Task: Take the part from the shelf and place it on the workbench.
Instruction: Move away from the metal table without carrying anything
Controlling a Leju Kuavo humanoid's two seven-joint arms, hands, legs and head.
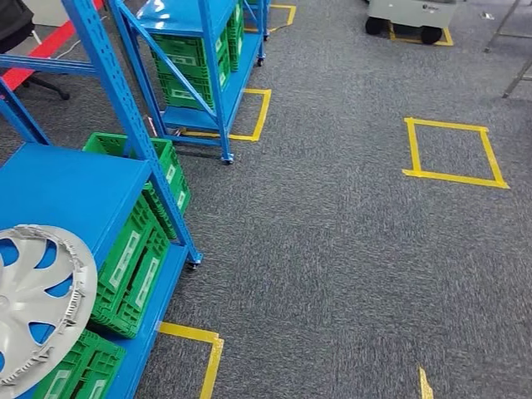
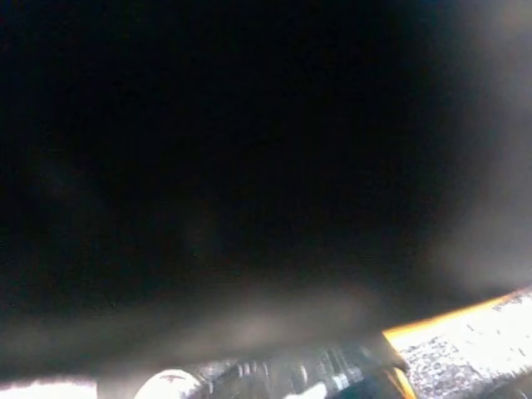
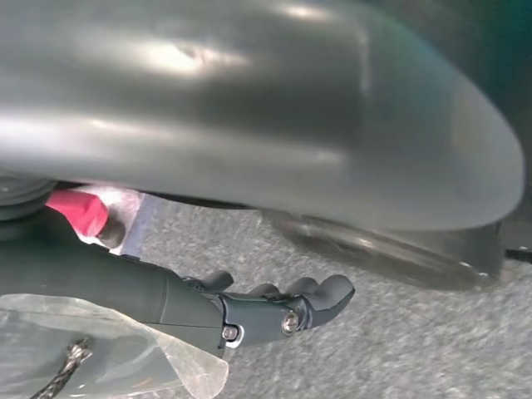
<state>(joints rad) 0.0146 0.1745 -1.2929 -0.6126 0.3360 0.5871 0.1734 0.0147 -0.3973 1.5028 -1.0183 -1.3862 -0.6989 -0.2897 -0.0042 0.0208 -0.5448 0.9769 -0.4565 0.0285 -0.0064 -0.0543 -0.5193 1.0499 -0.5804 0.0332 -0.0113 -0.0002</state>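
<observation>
The part, a silver wheel cover (image 1: 37, 299) with curved spokes, lies flat on the top board of the near blue shelf (image 1: 75, 187), at the lower left of the head view and partly cut by the picture's edge. My right hand (image 3: 283, 312) hangs over grey carpet with its dark fingers stretched out and nothing in them. The left wrist view is almost black and blurred. A dark ribbed shape along its edge may be my left hand (image 2: 283, 378), and how its fingers lie cannot be made out.
Green crates (image 1: 135, 266) fill the near shelf's lower levels. A second blue shelf (image 1: 200, 58) with more green crates stands further back. Yellow tape squares (image 1: 453, 152) mark the open grey carpet to the right. A wheeled white cart (image 1: 411, 17) stands at the far end.
</observation>
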